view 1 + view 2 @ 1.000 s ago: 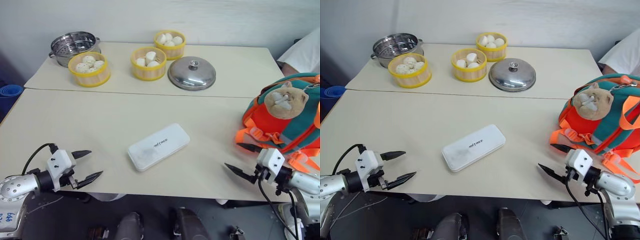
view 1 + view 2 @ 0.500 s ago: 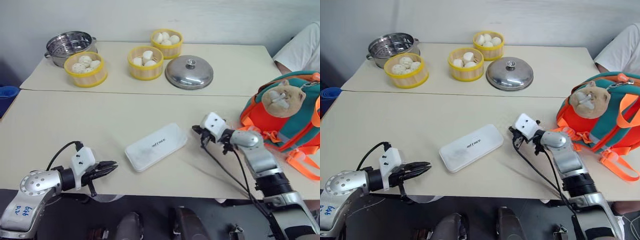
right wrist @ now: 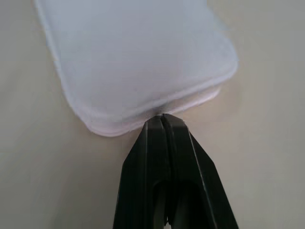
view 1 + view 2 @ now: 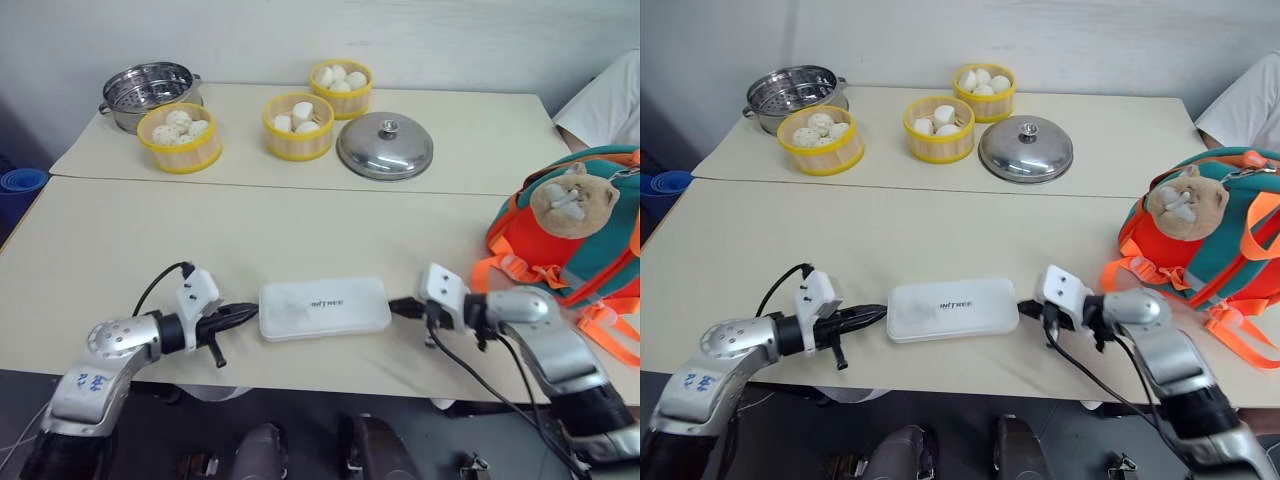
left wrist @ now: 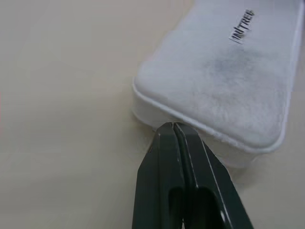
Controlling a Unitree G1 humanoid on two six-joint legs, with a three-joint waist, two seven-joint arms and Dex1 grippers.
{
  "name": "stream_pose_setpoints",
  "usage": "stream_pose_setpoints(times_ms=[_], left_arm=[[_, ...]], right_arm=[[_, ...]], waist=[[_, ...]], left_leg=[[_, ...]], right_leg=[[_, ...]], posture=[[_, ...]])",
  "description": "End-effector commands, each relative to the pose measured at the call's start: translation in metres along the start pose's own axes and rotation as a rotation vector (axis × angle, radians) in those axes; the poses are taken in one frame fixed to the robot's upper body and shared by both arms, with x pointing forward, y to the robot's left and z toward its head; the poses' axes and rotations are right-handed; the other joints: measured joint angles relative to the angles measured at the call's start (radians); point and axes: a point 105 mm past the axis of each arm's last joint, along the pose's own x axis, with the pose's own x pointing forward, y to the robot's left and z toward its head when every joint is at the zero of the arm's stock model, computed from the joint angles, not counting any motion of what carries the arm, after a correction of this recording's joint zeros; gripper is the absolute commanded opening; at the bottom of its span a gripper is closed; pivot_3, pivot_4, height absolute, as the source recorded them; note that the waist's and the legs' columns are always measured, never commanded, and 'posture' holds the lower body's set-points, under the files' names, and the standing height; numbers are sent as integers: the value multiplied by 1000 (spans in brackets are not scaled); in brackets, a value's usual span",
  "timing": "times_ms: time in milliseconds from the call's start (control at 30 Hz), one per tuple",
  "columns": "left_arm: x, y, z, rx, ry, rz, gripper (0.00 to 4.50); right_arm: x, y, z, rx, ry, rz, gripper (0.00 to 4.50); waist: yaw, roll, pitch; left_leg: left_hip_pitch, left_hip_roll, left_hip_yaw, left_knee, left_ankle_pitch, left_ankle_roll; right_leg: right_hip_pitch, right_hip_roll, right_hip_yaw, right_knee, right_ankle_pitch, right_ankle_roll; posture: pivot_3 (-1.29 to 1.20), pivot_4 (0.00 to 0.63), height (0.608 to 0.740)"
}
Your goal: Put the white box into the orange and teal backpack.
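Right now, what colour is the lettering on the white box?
Dark grey on the white box; the left wrist view shows it best.

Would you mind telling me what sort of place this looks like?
Probably an indoor test setup staged as a dining spot: plain cream tables against a bare wall, yellow steamer baskets of buns, a steel steamer pot.

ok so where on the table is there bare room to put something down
Widest free patch: the near table, between the steamer baskets at the back and the white box. Also bare between the steel lid and the backpack. Crowded: the far left corner around the steel pot, and both box ends.
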Motion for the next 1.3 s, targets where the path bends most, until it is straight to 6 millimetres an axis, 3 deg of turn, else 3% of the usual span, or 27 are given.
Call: stream_pose_setpoints(times_ms=[33,200,300,433,500,533,600,733,833,933,1000,1133,1233,1300], left_arm=[[17,-14,9,31,-37,-101,25],[13,0,10,-38,-34,-94,25],[-1,6,-2,-197,45,-125,574],[-21,13,-8,-591,139,-188,1810],[-29,15,6,-824,115,-304,2408],[-30,30,16,-935,40,-287,2752],[-28,40,15,-1022,63,-276,3368],[-21,40,22,-1083,169,-309,4474],[-10,34,31,-1103,216,-352,4474],[0,25,28,-1099,287,-373,4474],[9,28,30,-1122,266,-363,4474],[22,10,36,-1105,309,-450,4474],[36,7,37,-1082,317,-439,4474],[46,8,48,-1081,280,-458,4474]], right_arm=[[-10,11,11,1,-37,8,0],[-28,5,-6,42,26,-113,0],[-39,0,-14,27,63,-169,0],[-49,-4,-20,11,89,-193,0],[-48,-6,-20,-13,97,-181,0],[-47,-6,-20,-27,96,-170,0],[-44,-7,-18,-50,92,-152,0],[-38,-7,-18,-104,105,-98,0],[-32,-8,-17,-135,107,-76,0],[-24,-10,-14,-157,102,-67,0],[-19,-11,-13,-193,111,-69,0],[-9,-11,-10,-230,102,-55,0],[-2,-12,-6,-248,86,-47,0],[1,-12,-5,-279,85,-43,0]], waist=[[-1,0,0],[-1,0,0],[-3,0,0],[-3,0,0],[0,0,0],[-1,-1,0],[1,-2,1],[-2,-2,1],[0,-2,1],[-1,-2,1],[-1,-2,1],[-3,-3,1],[-2,-3,1],[0,-3,1]], left_leg=[[0,0,0,0,0,0],[1,0,0,0,0,0],[0,1,0,0,0,-1],[1,1,-1,1,0,-1],[1,0,-1,1,1,-1],[0,0,-1,2,1,-1],[0,0,-1,4,1,-2],[-1,0,0,7,2,-5],[-4,1,-1,12,0,-5],[-4,0,-1,15,0,-5],[-3,0,0,14,0,-5],[-3,1,-1,14,1,-5],[-3,1,-1,14,1,-5],[-2,0,-1,15,1,-5]], right_leg=[[0,0,0,0,0,0],[0,1,0,0,0,0],[0,1,0,0,0,0],[0,2,0,1,0,0],[0,2,0,1,0,0],[1,2,0,1,0,0],[0,3,-1,2,0,1],[0,3,1,2,-1,2],[0,3,1,3,-2,3],[0,2,1,4,-2,3],[0,2,2,5,-2,3],[0,2,1,5,-2,3],[0,2,1,6,-2,3],[1,2,1,6,-2,3]], posture=[[0,150,740],[0,150,740],[0,150,740],[0,150,740],[0,150,740],[0,150,740],[0,150,740],[0,150,740],[0,150,740],[0,150,740],[0,150,740],[0,150,740],[0,150,740],[0,150,740]])
